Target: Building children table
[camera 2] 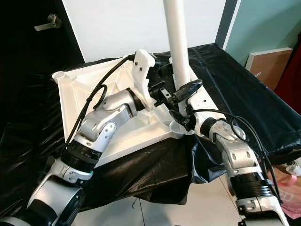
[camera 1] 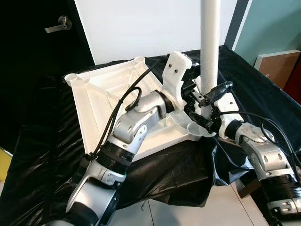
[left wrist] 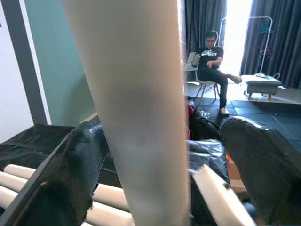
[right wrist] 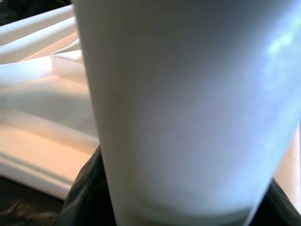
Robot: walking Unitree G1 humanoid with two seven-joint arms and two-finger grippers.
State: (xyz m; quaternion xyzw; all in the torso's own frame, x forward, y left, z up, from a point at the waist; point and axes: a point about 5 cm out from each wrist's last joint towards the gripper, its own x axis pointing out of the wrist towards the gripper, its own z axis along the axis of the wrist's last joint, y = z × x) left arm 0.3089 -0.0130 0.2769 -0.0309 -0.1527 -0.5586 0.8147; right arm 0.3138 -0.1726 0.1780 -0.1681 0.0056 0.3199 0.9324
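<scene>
1. The white plastic square table panel (camera 1: 101,101) lies upside down on a work surface draped in black plastic sheeting (camera 1: 42,136), its near corner reaching toward the sheet's front edge. Being the largest piece, it carries the largest risk: a sideways push on the leg could slide the whole panel over the slick sheeting, perhaps off the front.

2. The long white cylindrical table leg (camera 1: 209,47) stands upright at the panel's near-right corner, its foot at the round corner socket (camera 1: 195,128). Whether it is fully seated cannot be told. If it goes in tilted it may jam or pop out, and a tall leg let go early would likely topple.

3. The left gripper (camera 1: 194,96) reaches across the panel to the leg; in the left wrist view its black fingers (left wrist: 70,174) lie on either side of the leg, open around it. The right gripper (camera 1: 207,106) clamps the leg lower down, just above the socket. Two grippers this close could fight each other and twist the leg off line.

4. The black cables (camera 1: 120,108) looping along the left arm hang near the panel's raised ribs and could snag.

5. Spare white legs (left wrist: 28,181) lie behind on the sheeting; a jolt might set them rolling.
</scene>
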